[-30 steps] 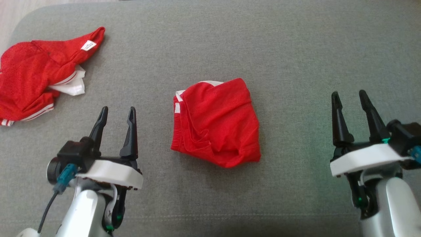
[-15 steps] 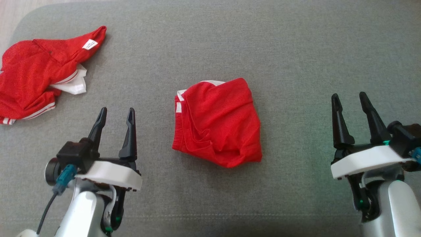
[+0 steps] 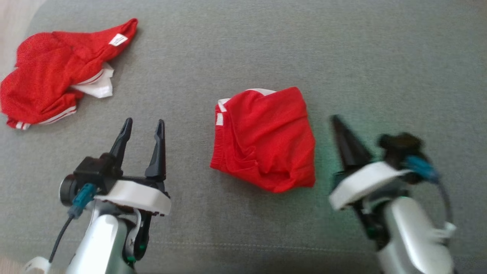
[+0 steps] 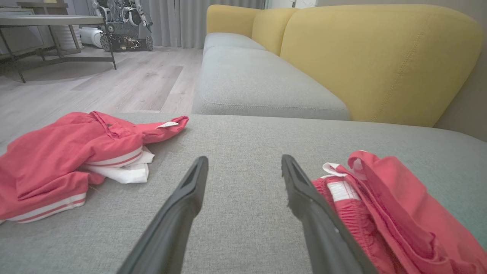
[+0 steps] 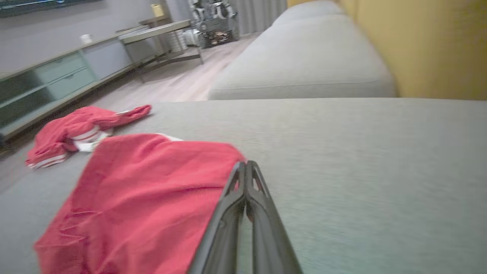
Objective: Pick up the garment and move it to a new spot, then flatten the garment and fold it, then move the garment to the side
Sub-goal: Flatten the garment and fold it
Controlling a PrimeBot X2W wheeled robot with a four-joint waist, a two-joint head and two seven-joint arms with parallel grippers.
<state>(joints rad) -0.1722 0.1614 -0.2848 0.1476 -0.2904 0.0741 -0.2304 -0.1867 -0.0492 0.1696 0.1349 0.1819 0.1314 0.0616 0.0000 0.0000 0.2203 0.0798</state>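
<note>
**A:** Start with the right end effector (image 5: 245,164). How does it stand?

**B:** Its two dark fingers are closed together at the tips, with a gap between them lower down, and it holds nothing. In the right wrist view the joined tips line up with the right-hand corner of the folded red garment (image 3: 266,140). I cannot tell whether they touch the cloth. The head view shows that arm blurred, just to the right of the garment, with a narrow strip of grey between them.

**A:** And the left end effector (image 3: 144,122)?

**B:** It is spread wide and empty, with its fingers pointing away from the robot. It sits to the left of the garment. In the left wrist view the garment's white-trimmed elastic edge lies just beside the right-hand finger.

**A:** So where exactly is the garment?

**B:** It is roughly in the middle of the grey sofa cushion (image 3: 380,57), between the two end effectors. It is folded into a compact packet. White trim shows at its far left corner, and soft creases run along the near edge.

**A:** Anything further out?

**B:** A second red garment (image 3: 53,72) lies crumpled at the cushion's far left corner, well apart from the folded one. It has white stripes and a small white label. Beyond the cushion are another grey seat, a yellow backrest (image 4: 380,57) and a wooden floor (image 4: 114,83).
</note>
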